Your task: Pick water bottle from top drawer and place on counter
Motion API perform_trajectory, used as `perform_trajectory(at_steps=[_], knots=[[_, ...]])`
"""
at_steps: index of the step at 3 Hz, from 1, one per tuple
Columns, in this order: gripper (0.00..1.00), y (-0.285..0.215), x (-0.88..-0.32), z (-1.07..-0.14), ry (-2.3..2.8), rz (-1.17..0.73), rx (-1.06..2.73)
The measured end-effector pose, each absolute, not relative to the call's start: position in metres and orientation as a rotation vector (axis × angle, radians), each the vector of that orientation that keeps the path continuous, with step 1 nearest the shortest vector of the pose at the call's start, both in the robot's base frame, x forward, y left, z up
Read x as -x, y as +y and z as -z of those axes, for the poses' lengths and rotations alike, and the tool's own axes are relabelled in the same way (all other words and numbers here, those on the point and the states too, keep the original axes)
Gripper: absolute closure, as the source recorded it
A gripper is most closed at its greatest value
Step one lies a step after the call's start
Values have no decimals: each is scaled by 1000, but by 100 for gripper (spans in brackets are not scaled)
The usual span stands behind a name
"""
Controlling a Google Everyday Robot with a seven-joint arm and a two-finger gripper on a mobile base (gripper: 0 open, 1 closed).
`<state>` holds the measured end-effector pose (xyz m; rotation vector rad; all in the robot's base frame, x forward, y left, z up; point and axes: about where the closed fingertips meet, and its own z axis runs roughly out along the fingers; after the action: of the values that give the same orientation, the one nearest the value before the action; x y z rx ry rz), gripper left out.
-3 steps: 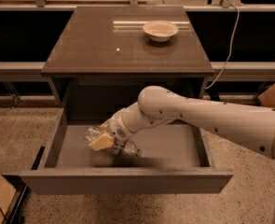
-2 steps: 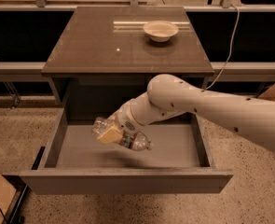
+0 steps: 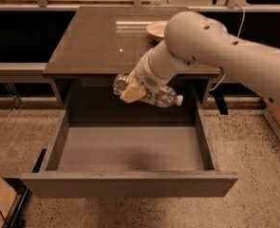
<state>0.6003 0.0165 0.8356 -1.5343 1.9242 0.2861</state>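
Camera view: gripper point(image 3: 135, 90) hangs above the open drawer point(image 3: 130, 185), its fingers point(image 3: 129, 97) clamped round the bottle point(image 3: 161, 97) (held sideways, cap toward 3 o'clock) level with the counter point(image 3: 92, 42) front edge; a bowl point(image 3: 154, 28) sits at 12 o'clock.

The gripper point(image 3: 132, 92), jaws clamped on the level water bottle point(image 3: 161, 97), hangs above the open top drawer point(image 3: 130, 184), at the counter's point(image 3: 92, 42) front edge.
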Motion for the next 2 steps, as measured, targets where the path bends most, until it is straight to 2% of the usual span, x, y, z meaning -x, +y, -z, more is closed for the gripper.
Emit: perform_trajectory(at_steps=[1, 2], knots=[[100, 6, -655, -882, 1850, -152, 1545], [100, 5, -669, -926, 1794, -126, 1487]])
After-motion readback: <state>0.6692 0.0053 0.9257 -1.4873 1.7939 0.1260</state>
